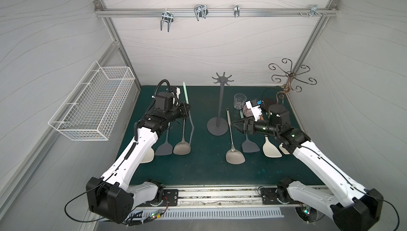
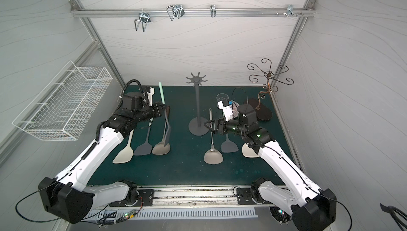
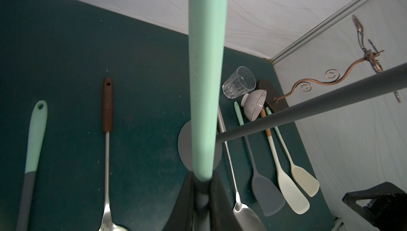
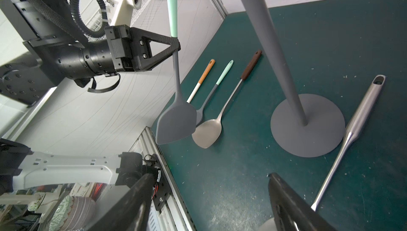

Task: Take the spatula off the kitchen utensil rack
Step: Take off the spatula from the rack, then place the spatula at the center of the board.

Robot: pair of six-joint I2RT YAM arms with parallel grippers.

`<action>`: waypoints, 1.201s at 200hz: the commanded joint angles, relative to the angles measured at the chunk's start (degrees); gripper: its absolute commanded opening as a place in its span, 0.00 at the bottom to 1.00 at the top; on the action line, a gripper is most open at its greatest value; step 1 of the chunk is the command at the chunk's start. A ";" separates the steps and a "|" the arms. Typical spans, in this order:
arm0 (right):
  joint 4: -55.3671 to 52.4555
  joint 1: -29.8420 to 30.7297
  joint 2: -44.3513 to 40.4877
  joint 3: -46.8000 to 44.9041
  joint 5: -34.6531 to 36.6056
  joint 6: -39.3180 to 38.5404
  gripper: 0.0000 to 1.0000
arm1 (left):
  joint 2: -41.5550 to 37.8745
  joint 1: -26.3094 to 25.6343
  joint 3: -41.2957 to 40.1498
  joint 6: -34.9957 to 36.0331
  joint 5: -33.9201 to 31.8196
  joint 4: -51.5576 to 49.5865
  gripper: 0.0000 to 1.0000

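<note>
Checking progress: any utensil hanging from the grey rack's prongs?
No: the kitchen utensil rack has bare prongs in both top views; the left gripper holds the spatula.

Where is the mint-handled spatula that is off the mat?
The spatula hangs blade-down in the shut left gripper, above the mat, left of the kitchen utensil rack in both top views.

The mint-and-grey spatula (image 4: pixel 176 124), left of centre, looks like smooth matt silicone. The dark grey kitchen utensil rack (image 4: pixel 308 135) wears a matt painted coat, the all-steel turner (image 4: pixel 360 115) a satin metal sheen. The green table mat (image 4: pixel 220 185) is dull and scuffed.
</note>
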 commanded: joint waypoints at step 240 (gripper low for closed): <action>-8.20 0.61 -4.68 -3.12 3.87 -3.04 0.91 | 37.37 -19.66 35.24 -15.93 -41.63 -44.32 0.00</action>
